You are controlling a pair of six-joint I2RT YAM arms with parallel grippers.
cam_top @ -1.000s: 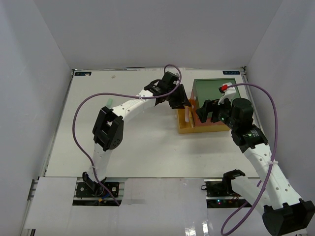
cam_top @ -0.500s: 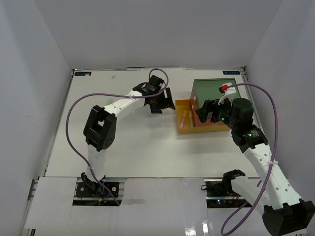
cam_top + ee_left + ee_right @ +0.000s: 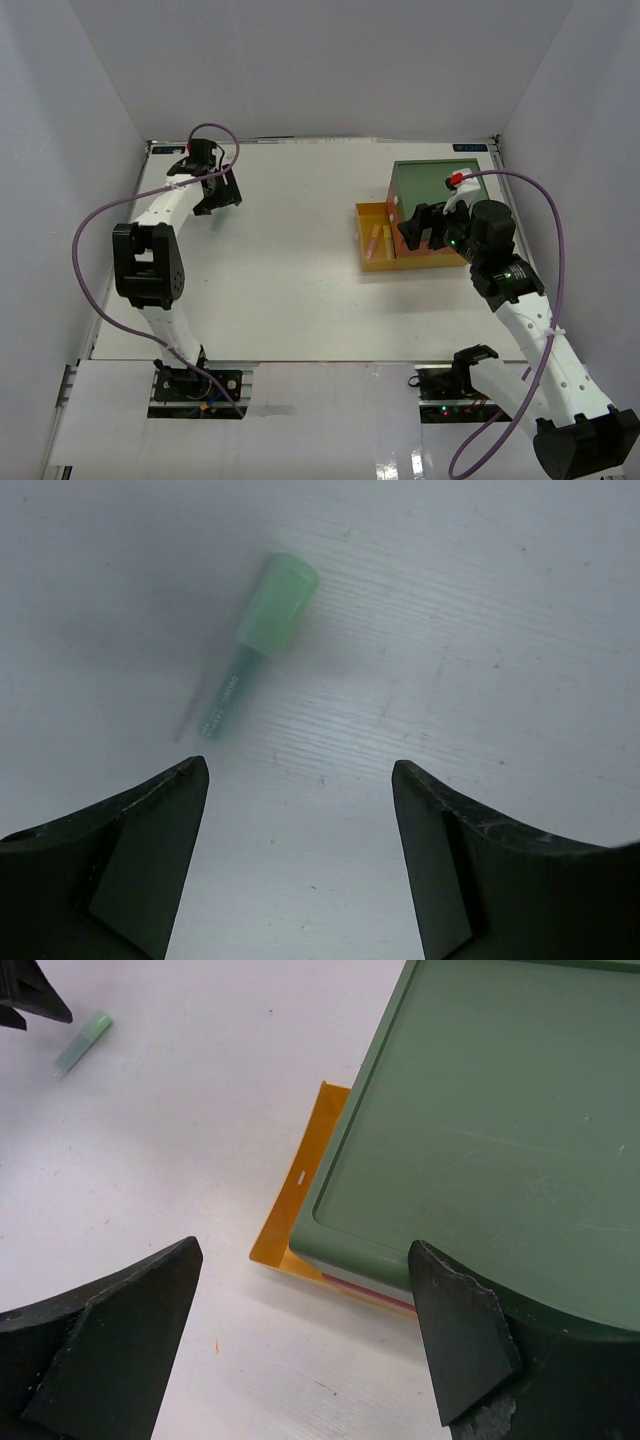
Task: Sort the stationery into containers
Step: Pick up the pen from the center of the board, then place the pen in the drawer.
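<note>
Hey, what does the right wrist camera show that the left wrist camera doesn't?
Only the right wrist view shows the drawer box with its green top, the yellow drawer sticking out beneath, and the open right gripper. Only the left wrist view shows the left gripper standing open and print on the barrel of the green-capped marker. Both show that marker lying on the white table.

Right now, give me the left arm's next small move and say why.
Probably ease the left gripper forward over the green marker, then lower it: the gripper is open and empty, and the marker lies flat on the table beyond its fingers, offset to one side, not between them.
</note>
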